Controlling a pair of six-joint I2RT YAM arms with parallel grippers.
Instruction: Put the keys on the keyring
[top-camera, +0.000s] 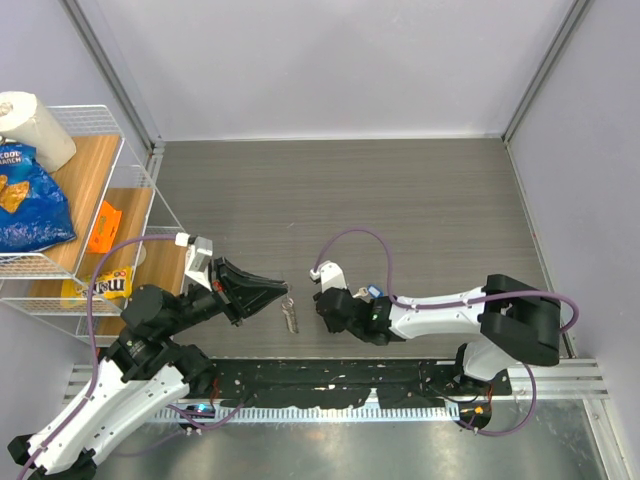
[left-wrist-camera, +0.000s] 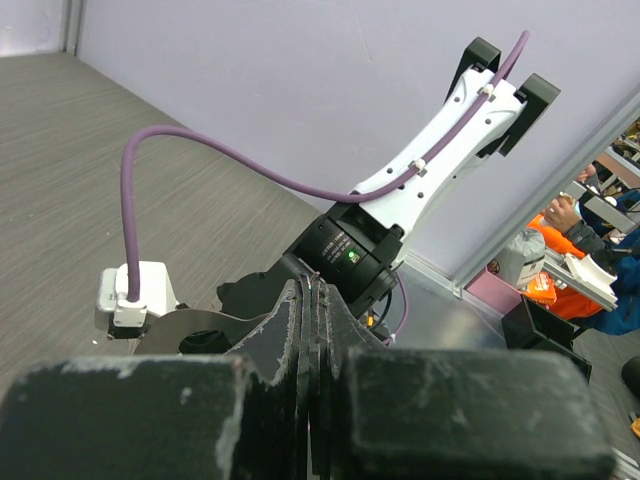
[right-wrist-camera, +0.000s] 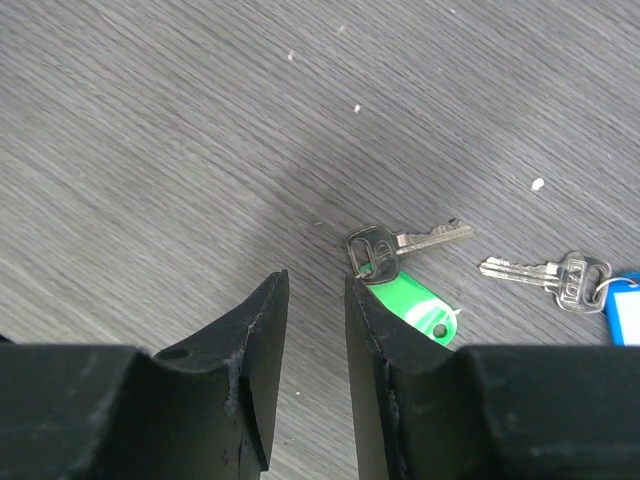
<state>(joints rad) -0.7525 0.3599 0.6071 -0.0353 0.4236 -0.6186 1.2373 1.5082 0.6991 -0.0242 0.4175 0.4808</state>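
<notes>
Two silver keys lie on the grey table in the right wrist view. One key (right-wrist-camera: 412, 240) carries a green tag (right-wrist-camera: 412, 303); the other key (right-wrist-camera: 545, 272) carries a blue tag (right-wrist-camera: 626, 316), cut off by the frame edge. My right gripper (right-wrist-camera: 317, 285) is open by a narrow gap with nothing between its fingers, and its right fingertip sits at the green key's head. From above, the blue tag (top-camera: 374, 291) shows beside the right gripper (top-camera: 326, 300). My left gripper (top-camera: 284, 291) is shut on a thin metal sliver (left-wrist-camera: 314, 280), and the silver keyring (top-camera: 291, 317) hangs just below its tip.
A white wire shelf (top-camera: 130, 170) stands at the left with a paper towel roll (top-camera: 32, 128), a blue chip bag (top-camera: 30, 200), an orange packet (top-camera: 103, 228) and a yellow candy bag (top-camera: 100, 286). Grey walls close the back and right. A metal rail (top-camera: 400, 385) runs along the near edge.
</notes>
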